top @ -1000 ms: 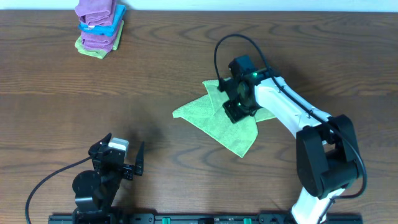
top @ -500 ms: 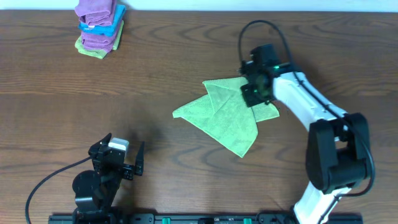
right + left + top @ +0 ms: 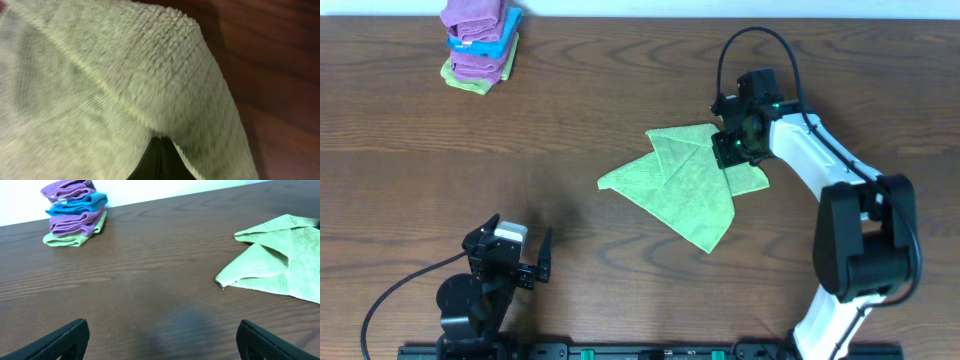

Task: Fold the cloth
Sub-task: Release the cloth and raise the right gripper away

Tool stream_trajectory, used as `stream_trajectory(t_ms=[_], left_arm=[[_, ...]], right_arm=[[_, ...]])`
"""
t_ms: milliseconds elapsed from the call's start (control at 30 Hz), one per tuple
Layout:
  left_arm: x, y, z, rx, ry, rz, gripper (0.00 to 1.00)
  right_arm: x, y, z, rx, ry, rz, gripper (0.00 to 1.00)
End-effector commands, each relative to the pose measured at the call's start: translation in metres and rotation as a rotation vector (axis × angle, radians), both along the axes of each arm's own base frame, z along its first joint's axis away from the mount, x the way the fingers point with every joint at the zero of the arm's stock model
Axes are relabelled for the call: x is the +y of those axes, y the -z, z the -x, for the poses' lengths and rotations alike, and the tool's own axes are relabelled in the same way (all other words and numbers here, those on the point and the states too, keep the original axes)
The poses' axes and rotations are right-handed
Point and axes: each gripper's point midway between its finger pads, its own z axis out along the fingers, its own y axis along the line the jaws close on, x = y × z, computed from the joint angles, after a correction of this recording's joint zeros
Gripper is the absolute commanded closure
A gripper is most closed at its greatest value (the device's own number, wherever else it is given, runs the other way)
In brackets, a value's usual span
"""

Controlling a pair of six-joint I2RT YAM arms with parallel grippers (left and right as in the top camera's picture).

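Right hand [image 3: 726, 151] has shifted rightward — cloth [image 3: 685, 195] pinched (right edge) beneath it.

even light, soft shadows, right wrist view blurred

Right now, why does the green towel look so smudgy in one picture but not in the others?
Right wrist view: the lime-green cloth fills the frame, very close to the lens, so it looks soft and smeared. Overhead view: evenly lit and sharp. Left wrist view: the stacked towels are crisp; only the left gripper's fingers look dark and soft at the bottom.
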Motion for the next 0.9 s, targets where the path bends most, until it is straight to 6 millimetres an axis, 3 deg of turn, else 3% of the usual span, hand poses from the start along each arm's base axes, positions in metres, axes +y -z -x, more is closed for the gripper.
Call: stream_trajectory(t_ms=[0, 133, 333, 567, 767, 867], left_arm=[[-0.001, 0.010, 0.000, 0.020, 0.001, 0.004, 0.05], [0.000, 0.010, 0.000, 0.020, 0.000, 0.004, 0.05], [-0.001, 0.010, 0.000, 0.020, 0.001, 0.004, 0.05], [0.000, 0.010, 0.000, 0.020, 0.000, 0.004, 0.05], [-0.001, 0.010, 0.000, 0.020, 0.001, 0.004, 0.05], [-0.001, 0.010, 0.000, 0.020, 0.001, 0.004, 0.05]], right_arm=[[0.004, 0.019, -0.004, 0.015, 0.008, -0.017, 0.99], [0.009, 0.012, -0.031, -0.079, 0.074, -0.055, 0.98], [0.008, -0.017, -0.067, -0.191, 0.117, -0.061, 0.99], [-0.016, -0.034, -0.102, -0.333, 0.198, 0.022, 0.99], [-0.025, -0.035, -0.126, -0.422, 0.243, 0.011, 0.99], [-0.025, -0.041, -0.127, -0.424, 0.245, 0.006, 0.99]])
